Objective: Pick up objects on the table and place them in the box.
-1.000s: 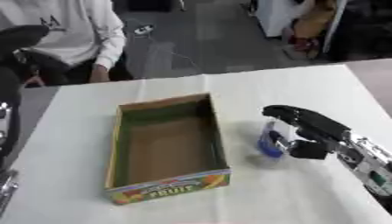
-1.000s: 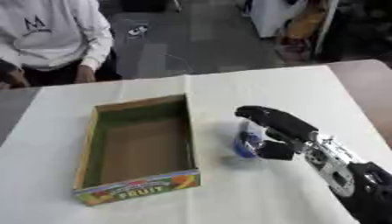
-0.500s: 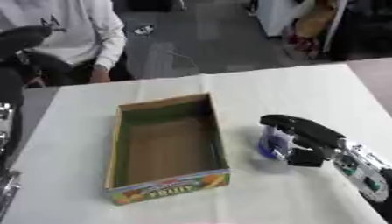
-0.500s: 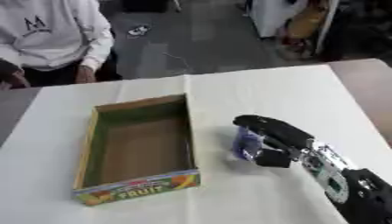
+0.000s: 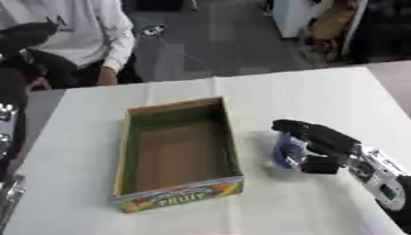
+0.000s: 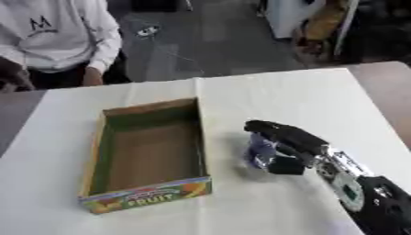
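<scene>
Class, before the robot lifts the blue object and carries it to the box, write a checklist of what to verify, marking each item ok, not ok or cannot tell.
1. Right hand has its black fingers curled round the small blue and clear object: ok.
2. Object is lifted off the white table: cannot tell; it looks to be at table level.
3. Open cardboard box with green inner walls and a fruit label has room inside, with its brown floor bare: ok.
4. Box lies beside the object, to its left, with only a short gap of table between: ok.
5. Left hand is away from the box: cannot tell; no left hand is visible.
</scene>
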Robot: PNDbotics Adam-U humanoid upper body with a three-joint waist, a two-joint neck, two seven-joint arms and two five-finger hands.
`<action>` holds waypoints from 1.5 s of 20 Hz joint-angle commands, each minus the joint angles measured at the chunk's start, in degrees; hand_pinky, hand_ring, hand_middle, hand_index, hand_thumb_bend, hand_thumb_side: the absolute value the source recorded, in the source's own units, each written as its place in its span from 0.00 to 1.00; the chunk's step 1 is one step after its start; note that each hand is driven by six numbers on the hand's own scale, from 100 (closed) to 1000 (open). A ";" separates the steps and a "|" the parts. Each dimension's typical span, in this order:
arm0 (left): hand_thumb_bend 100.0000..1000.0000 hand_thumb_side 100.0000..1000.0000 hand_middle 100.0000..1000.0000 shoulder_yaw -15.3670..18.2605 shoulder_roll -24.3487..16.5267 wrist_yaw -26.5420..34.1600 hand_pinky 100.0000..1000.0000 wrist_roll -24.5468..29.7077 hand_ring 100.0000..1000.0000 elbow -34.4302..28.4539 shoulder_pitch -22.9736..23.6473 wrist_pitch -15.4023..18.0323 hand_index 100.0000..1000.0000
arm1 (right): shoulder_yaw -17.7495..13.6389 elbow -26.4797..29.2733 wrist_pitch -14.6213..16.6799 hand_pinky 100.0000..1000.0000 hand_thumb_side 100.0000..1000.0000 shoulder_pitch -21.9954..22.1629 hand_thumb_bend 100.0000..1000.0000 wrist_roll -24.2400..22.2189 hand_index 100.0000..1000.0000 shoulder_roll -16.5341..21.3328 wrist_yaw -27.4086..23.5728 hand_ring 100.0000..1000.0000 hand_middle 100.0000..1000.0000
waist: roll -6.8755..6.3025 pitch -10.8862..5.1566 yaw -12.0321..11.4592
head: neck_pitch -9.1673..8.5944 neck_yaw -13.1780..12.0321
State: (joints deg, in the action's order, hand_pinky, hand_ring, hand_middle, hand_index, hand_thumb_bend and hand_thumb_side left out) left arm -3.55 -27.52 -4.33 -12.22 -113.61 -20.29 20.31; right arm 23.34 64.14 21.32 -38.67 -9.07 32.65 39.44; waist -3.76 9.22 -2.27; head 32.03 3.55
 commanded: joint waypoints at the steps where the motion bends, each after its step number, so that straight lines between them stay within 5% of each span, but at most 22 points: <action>1: 0.06 0.85 0.78 0.21 -0.52 0.24 0.44 0.10 0.51 -0.98 -1.02 0.01 0.81 | 0.33 -2.59 0.18 0.63 1.00 0.83 0.08 -1.70 1.00 -0.54 -0.25 0.97 1.00 | -0.04 -0.34 -0.15 | -0.22 -0.30; 9: 0.06 0.85 0.78 0.17 -0.54 0.16 0.44 0.15 0.51 -0.98 -0.81 0.02 0.81 | 0.15 -3.59 1.32 0.43 0.85 1.42 0.13 -0.82 1.00 -1.39 2.20 0.91 1.00 | -0.14 -0.37 0.04 | 0.05 -0.46; 13: 0.06 0.85 0.78 0.17 -0.53 0.18 0.44 0.13 0.51 -0.98 -0.82 0.04 0.81 | 0.23 -3.55 1.80 0.00 0.70 1.53 0.19 1.20 0.98 -1.85 5.26 0.64 0.91 | -0.17 -0.41 0.08 | 0.00 -0.50; 15: 0.06 0.85 0.78 0.17 -0.52 0.20 0.44 0.12 0.51 -0.98 -0.83 0.04 0.81 | 0.04 -3.37 1.53 0.00 0.49 1.55 0.23 3.76 0.84 -2.02 6.36 0.33 0.73 | -0.16 -0.42 0.10 | -0.05 -0.55; 18: 0.06 0.85 0.78 0.17 -0.51 0.22 0.44 0.12 0.51 -0.98 -0.84 0.03 0.81 | 0.10 -2.78 1.66 0.00 0.29 1.66 0.21 8.13 0.69 -2.00 7.73 0.10 0.53 | -0.12 -0.41 0.10 | -0.06 -0.64; 19: 0.06 0.85 0.78 0.16 -0.52 0.22 0.44 0.13 0.51 -0.98 -0.85 0.03 0.81 | 0.09 -2.86 1.59 0.00 0.30 1.72 0.21 9.26 0.71 -2.01 7.63 0.12 0.55 | -0.11 -0.41 0.10 | -0.06 -0.66; 20: 0.06 0.85 0.78 0.16 -0.51 0.23 0.44 0.14 0.51 -0.98 -0.86 0.04 0.81 | -0.17 -2.99 1.48 0.00 0.20 1.81 0.04 10.69 0.51 -2.17 6.71 0.00 0.27 | -0.12 -0.40 0.12 | -0.08 -0.76; 21: 0.06 0.85 0.78 0.16 -0.51 0.23 0.44 0.15 0.51 -0.98 -0.88 0.04 0.81 | -0.35 -3.21 1.42 0.00 0.18 1.90 0.00 12.32 0.45 -2.23 5.20 0.00 0.21 | -0.12 -0.39 0.11 | -0.10 -0.79; 22: 0.06 0.85 0.78 0.16 -0.50 0.23 0.44 0.15 0.51 -0.98 -0.88 0.04 0.81 | -0.46 -3.40 1.48 0.00 0.20 1.96 0.00 13.84 0.31 -2.33 3.54 0.00 0.06 | -0.14 -0.38 0.12 | -0.11 -0.85; 25: 0.06 0.85 0.78 0.14 -0.52 0.23 0.44 0.18 0.51 -0.98 -0.87 0.05 0.81 | -0.44 -4.47 2.11 0.00 0.21 2.24 0.00 17.06 0.25 -2.54 -2.30 0.00 0.00 | -0.15 -0.38 0.13 | -0.16 -0.96; 26: 0.06 0.85 0.78 0.14 -0.53 0.23 0.44 0.19 0.51 -0.98 -0.88 0.05 0.81 | -0.43 -4.93 2.26 0.00 0.33 2.31 0.00 17.50 0.23 -2.62 -4.36 0.00 0.00 | -0.16 -0.39 0.13 | -0.19 -1.00; 29: 0.06 0.85 0.78 0.16 -0.57 0.23 0.44 0.19 0.51 -0.98 -0.83 0.05 0.81 | -0.37 -5.54 2.31 0.00 0.45 2.46 0.00 17.79 0.24 -2.70 -11.87 0.00 0.00 | -0.14 -0.44 0.16 | -0.31 -1.19; 30: 0.06 0.85 0.78 0.15 -0.60 0.22 0.44 0.20 0.51 -0.98 -0.77 0.04 0.81 | -0.23 -4.98 2.20 0.00 0.60 2.31 0.00 17.77 0.25 -2.40 -13.86 0.00 0.00 | -0.12 -0.48 0.19 | -0.26 -1.29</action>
State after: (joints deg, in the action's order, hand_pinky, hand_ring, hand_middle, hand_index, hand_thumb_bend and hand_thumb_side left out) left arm -3.56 -27.50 -4.32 -12.19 -113.61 -20.32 20.34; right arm 22.75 59.60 23.62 -36.67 8.59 29.28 28.01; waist -3.85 9.26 -2.10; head 32.09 2.88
